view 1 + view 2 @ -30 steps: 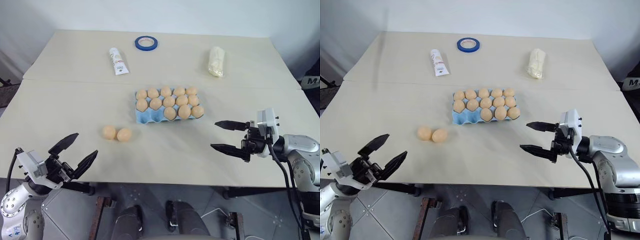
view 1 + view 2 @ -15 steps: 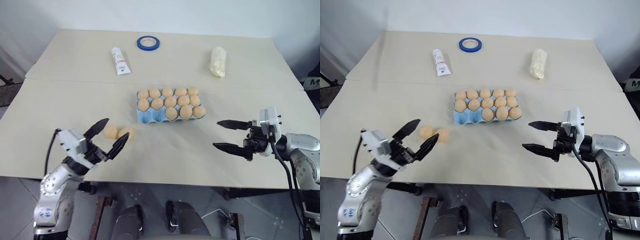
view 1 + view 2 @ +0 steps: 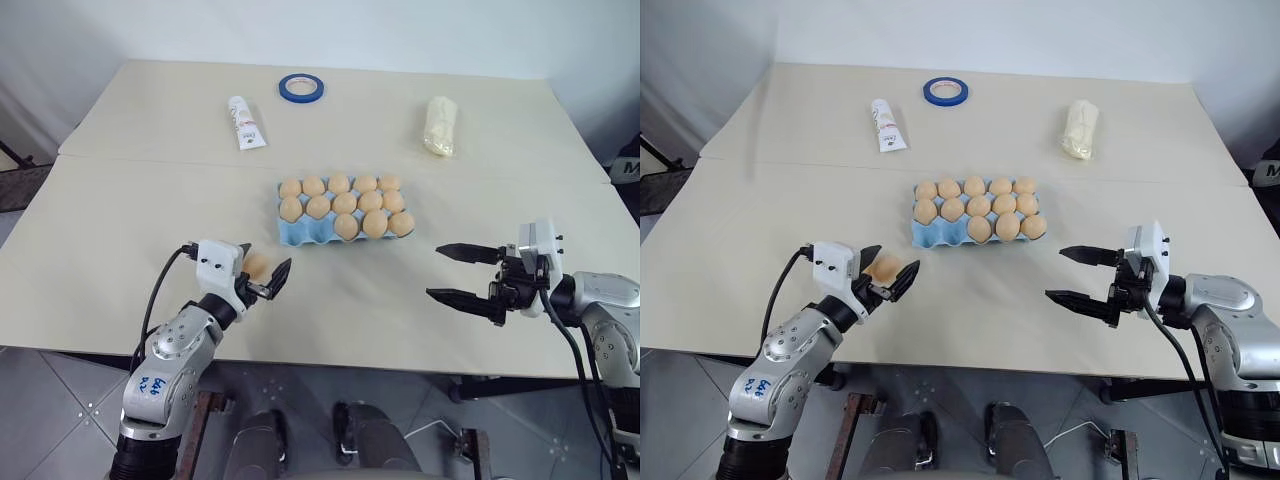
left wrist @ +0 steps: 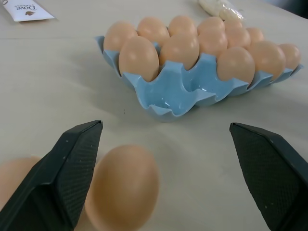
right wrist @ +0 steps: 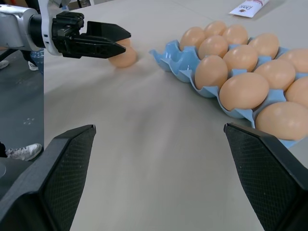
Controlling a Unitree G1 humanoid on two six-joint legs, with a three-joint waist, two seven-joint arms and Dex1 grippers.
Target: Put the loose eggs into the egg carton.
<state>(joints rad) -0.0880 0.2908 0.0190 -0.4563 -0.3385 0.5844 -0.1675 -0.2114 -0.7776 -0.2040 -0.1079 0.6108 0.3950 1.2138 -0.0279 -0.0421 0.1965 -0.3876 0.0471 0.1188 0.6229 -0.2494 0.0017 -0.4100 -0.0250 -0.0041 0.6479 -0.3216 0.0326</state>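
Left gripper (image 3: 258, 281) lining up on a loose egg (image 4: 122, 187)

The left gripper is standing wide open and empty around the nearer of two loose eggs, lying at about eight o'clock from the egg carton (image 3: 300, 232). The right gripper (image 3: 460, 273) is hovering open and empty at four o'clock. Two front-row cups are sitting empty. Judging by this, the next move calls for a gentle close, then a lift.

Beige table (image 3: 120, 220), white wall (image 3: 400, 30) behind, grey tile floor (image 3: 60, 380).
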